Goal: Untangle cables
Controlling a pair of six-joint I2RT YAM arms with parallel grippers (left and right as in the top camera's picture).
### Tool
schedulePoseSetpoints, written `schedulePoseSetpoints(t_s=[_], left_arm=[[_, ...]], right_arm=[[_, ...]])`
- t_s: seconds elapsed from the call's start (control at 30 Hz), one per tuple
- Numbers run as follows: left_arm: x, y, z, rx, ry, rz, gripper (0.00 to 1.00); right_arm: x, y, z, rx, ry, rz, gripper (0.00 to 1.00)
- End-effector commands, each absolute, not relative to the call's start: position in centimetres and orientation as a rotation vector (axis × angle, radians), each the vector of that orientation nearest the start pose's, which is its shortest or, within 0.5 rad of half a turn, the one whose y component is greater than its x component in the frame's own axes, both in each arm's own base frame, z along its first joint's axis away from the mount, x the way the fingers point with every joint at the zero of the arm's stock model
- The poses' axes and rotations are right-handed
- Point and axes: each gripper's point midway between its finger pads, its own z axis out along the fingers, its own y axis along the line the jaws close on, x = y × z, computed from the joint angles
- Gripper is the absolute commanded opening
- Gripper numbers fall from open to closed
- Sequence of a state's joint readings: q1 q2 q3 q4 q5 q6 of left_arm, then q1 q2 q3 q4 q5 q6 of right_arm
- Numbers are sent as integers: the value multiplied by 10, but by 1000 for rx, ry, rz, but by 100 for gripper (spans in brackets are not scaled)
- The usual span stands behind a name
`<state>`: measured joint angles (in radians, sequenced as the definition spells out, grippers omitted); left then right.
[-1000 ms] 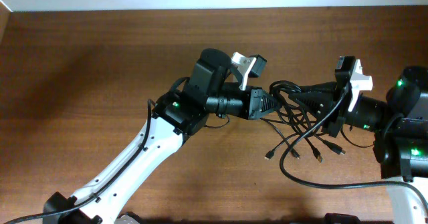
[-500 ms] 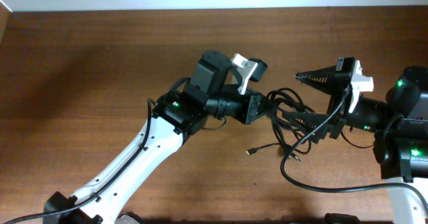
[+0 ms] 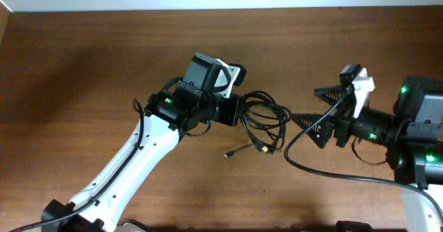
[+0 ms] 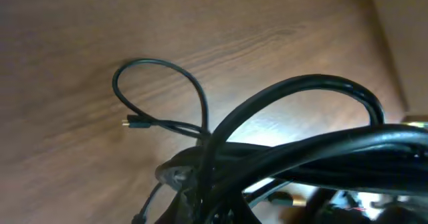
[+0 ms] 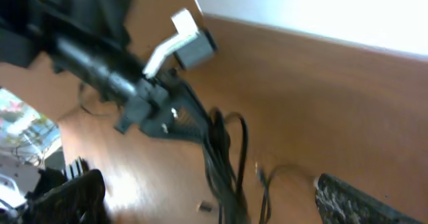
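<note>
We see the left gripper (image 3: pixel 237 114) clamped on the tangled bundle of thin black cables (image 3: pixel 266 118), over the brown wooden table (image 3: pixel 104 66), with small plugs (image 3: pixel 261 147) at its lower edge. The right gripper (image 3: pixel 316 107) is near the bundle but apart from it, its fingers (image 5: pixel 354 200) spread wide and holding nothing. A long black cable (image 3: pixel 288 149) crosses it in the overhead view.

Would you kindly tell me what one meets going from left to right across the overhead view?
left arm → left gripper → cable bundle → right gripper → right arm
</note>
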<state>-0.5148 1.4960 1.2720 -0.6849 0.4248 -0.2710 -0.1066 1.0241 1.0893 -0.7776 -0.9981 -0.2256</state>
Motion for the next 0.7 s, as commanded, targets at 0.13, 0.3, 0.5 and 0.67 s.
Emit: schedulePoseSetpoints(t_s=[0.13, 0.3, 0.5, 0.67], left_arm=[[296, -281, 237, 925, 2237, -737, 0], [293, -295, 246, 984, 2161, -727, 0], [304, -283, 239, 866, 2237, -637, 0], [298, -287, 240, 858, 2247, -696, 0]], right_arm=[[253, 111, 283, -655, 2068, 808, 90], [235, 134, 275, -755, 2097, 873, 88], [231, 137, 257, -801, 2189, 759, 83], [236, 123, 246, -770, 2254, 649, 78]])
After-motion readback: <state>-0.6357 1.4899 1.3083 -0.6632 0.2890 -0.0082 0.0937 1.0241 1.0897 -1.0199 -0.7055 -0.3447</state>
